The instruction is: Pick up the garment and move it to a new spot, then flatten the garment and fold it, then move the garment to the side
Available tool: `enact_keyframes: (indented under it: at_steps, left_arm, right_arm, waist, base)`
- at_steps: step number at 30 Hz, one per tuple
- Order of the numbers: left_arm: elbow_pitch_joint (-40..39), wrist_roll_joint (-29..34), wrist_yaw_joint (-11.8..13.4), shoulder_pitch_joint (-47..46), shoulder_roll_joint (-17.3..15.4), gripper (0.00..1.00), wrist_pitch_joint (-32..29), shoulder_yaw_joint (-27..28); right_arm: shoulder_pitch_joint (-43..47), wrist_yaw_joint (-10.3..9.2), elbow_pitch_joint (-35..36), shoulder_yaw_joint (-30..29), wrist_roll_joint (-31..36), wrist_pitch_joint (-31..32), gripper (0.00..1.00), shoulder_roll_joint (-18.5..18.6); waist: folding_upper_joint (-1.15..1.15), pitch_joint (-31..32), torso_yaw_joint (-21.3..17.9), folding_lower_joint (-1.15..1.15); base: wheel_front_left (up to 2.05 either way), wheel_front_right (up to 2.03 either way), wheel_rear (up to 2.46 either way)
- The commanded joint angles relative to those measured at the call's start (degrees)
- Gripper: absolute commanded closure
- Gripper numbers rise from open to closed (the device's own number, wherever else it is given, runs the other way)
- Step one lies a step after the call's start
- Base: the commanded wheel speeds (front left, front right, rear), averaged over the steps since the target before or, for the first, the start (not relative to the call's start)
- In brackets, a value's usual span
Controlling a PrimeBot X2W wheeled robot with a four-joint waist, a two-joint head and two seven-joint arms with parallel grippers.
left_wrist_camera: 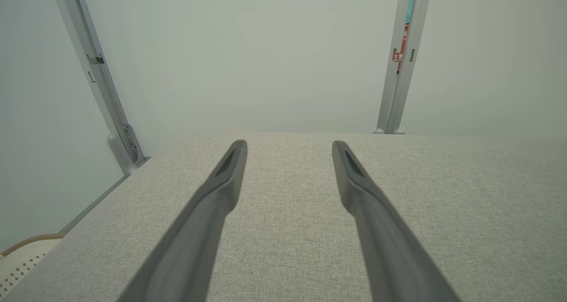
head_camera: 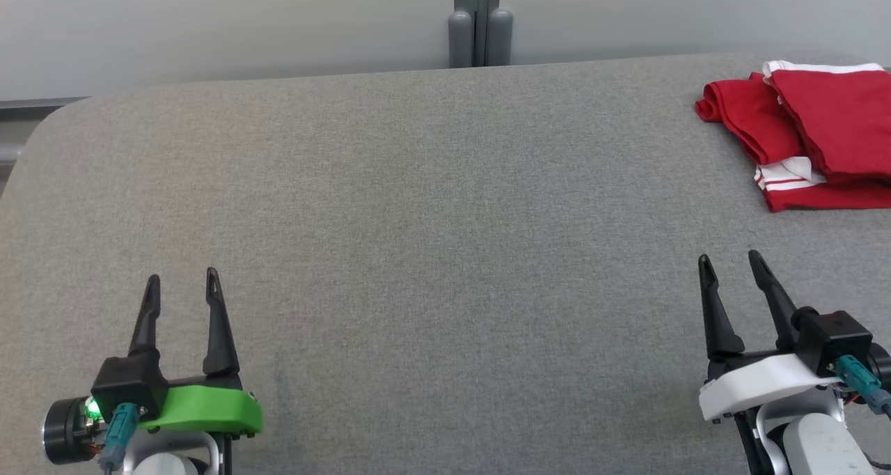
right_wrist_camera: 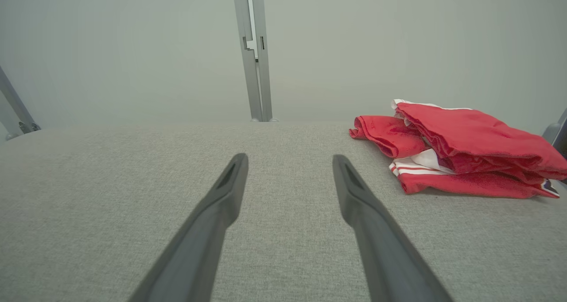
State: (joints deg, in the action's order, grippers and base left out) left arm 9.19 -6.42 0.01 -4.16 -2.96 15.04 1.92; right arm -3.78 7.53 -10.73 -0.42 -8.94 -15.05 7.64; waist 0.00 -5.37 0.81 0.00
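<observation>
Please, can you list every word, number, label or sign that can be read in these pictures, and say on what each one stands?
Red sign, seen through the gap in the grey post, left wrist view: white characters, too small and blurred to read.
Dark patch at a corner of the red garment, right wrist view: possibly a logo, too small to read.
No text can be read anywhere else.
</observation>
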Motion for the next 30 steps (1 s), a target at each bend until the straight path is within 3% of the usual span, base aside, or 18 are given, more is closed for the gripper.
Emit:
enact_keyframes:
  at_steps: [1, 4, 30]
  left_arm:
    - [0.5, -0.1, 0.0, 0.0, 0.0, 1.00, -0.1, 0.0]
    - [2.0, -0.9, -0.1, 0.0, 0.3, 1.00, -0.6, 0.1]
    - [2.8, -28.3, -2.5, -0.7, 0.2, 1.00, -7.4, 1.6]
  right_arm:
    - [0.0, 0.00, -0.3, 0.0, -0.1, 0.0, 1.00, -0.1]
    - [0.4, 0.00, -1.5, 0.1, -0.9, 0.3, 1.00, -0.5]
    - [-0.7, -0.01, -2.0, -2.0, -27.5, 7.2, 1.00, -1.8]
  waist:
    - [0.00, 0.0, 0.0, 0.00]
    - [0.00, 0.0, 0.0, 0.00]
    - [0.00, 1.1, -0.2, 0.00]
  base:
    - [0.00, 0.00, 0.00]
    - [0.00, 0.00, 0.00]
    - [0.00, 0.00, 0.00]
